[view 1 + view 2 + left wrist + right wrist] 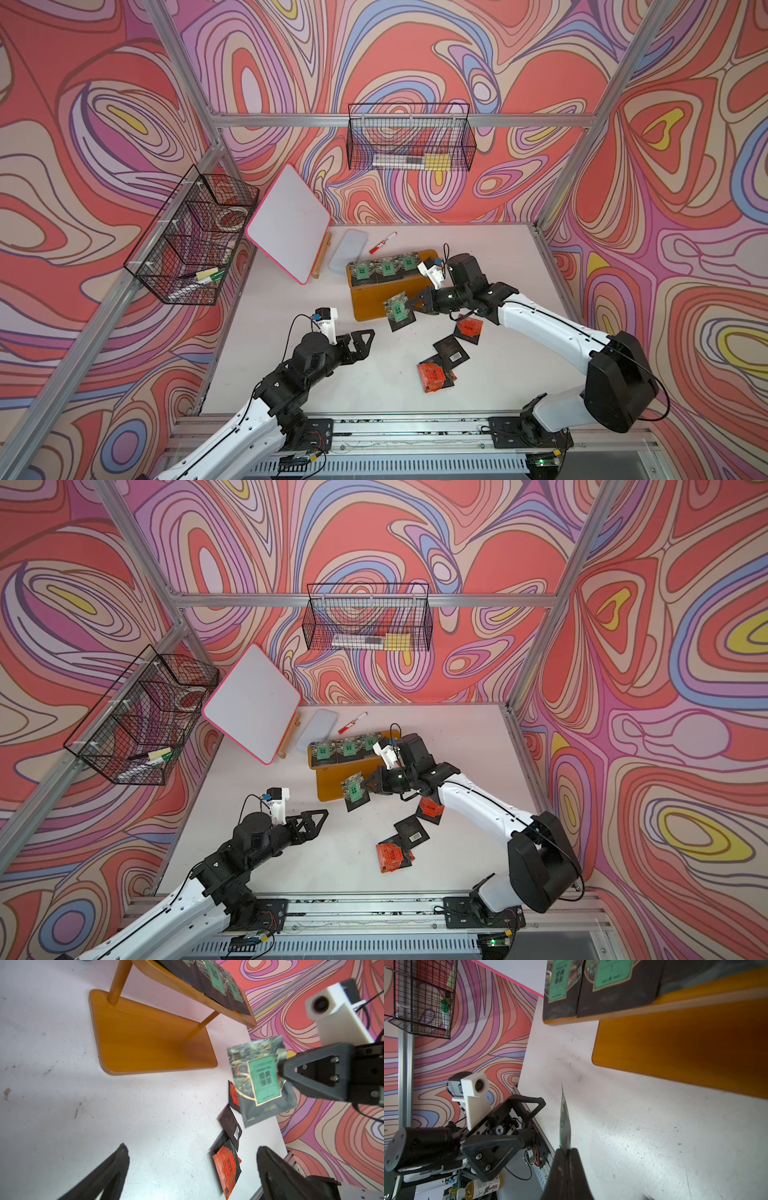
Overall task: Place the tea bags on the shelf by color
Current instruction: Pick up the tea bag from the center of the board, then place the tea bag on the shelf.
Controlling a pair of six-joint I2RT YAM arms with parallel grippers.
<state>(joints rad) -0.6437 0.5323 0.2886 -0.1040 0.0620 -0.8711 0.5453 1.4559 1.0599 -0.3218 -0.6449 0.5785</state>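
The mustard-yellow shelf [376, 305] stands mid-table, with three green tea bags [386, 267] side by side on its upper step; its lower step [153, 1043] is bare. My right gripper [409, 306] is shut on a fourth green tea bag [398, 309], held in the air over the lower step's front edge and seen edge-on in the right wrist view [564, 1122]. On the table to the right lie orange-red tea bags [434, 376] [469, 329] and a face-down black one [451, 351]. My left gripper [368, 343] hovers open and empty, left of them.
A pink-edged whiteboard [289, 222] leans on its stand at the back left, with a clear case [348, 250] and a red marker [383, 242] beside it. Black wire baskets hang on the left frame [191, 237] and the back rail [409, 137].
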